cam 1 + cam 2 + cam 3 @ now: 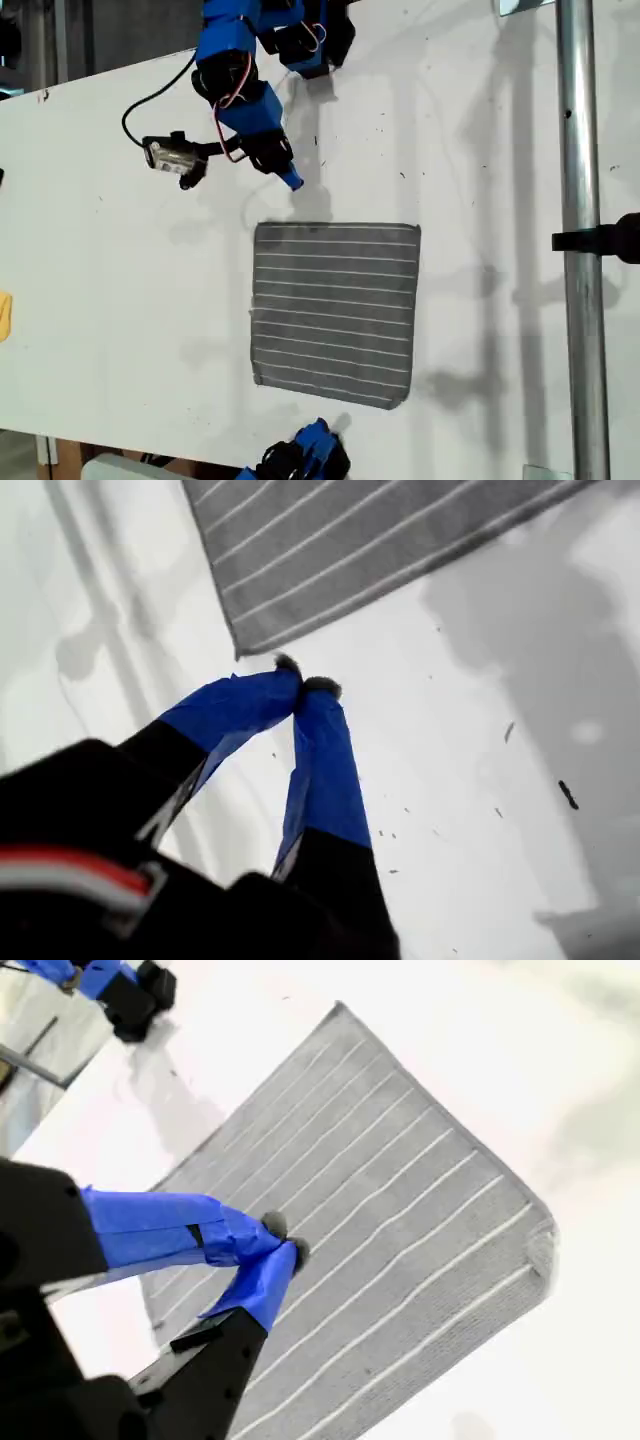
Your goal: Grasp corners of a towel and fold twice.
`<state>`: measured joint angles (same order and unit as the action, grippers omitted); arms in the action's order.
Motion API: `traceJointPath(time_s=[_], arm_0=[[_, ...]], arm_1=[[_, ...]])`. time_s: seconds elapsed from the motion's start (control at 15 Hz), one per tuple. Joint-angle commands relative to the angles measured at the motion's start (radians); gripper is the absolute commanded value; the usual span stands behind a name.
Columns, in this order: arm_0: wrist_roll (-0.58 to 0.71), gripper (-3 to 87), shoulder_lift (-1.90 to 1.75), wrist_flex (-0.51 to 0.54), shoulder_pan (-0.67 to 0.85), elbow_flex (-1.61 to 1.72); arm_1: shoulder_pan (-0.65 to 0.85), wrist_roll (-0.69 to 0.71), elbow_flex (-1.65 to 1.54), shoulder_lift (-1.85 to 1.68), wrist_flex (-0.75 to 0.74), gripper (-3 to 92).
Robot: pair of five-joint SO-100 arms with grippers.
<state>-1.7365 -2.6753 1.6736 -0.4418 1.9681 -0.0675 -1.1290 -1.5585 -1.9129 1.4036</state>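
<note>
One striped towel (335, 312) lies flat on the white bench (100, 330), all four corners showing. Two hands, first (300, 685) and second (282, 1240), both pinched closed on nothing.

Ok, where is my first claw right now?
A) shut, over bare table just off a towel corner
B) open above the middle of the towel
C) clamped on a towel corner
A: my first claw has its tips together with nothing between them, over the white table just beside a corner of the towel.
</note>
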Motion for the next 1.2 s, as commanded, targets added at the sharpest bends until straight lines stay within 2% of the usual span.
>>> traceJointPath(time_s=[0.0, 0.27, 0.47, 0.6, 0.8, 1.13], arm_0=[[0.0, -3.0, 0.051, -0.003, -0.043, -0.06], [0.017, -3.0, 0.106, -0.028, -0.098, -0.06], [0.041, -3.0, 0.101, -0.055, -0.091, -0.023], [0.044, -3.0, 0.097, -0.066, -0.086, 0.003], [0.035, -2.9, 0.08, -0.08, -0.081, 0.037], [0.037, -2.9, 0.081, -0.106, -0.069, 0.083]], arm_1=[[-0.084, 0.066, 0.387, 0.278, 0.061, -0.3], [-0.199, 0.078, 0.638, 0.555, 0.094, -0.3], [-0.244, 0.097, 0.644, 0.641, -0.066, 0.5], [-0.256, 0.106, 0.661, 0.696, -0.104, 23.6], [-0.278, 0.118, 0.666, 0.796, -0.153, 28.6], [-0.302, 0.161, 0.709, 0.983, -0.202, 29.3]])
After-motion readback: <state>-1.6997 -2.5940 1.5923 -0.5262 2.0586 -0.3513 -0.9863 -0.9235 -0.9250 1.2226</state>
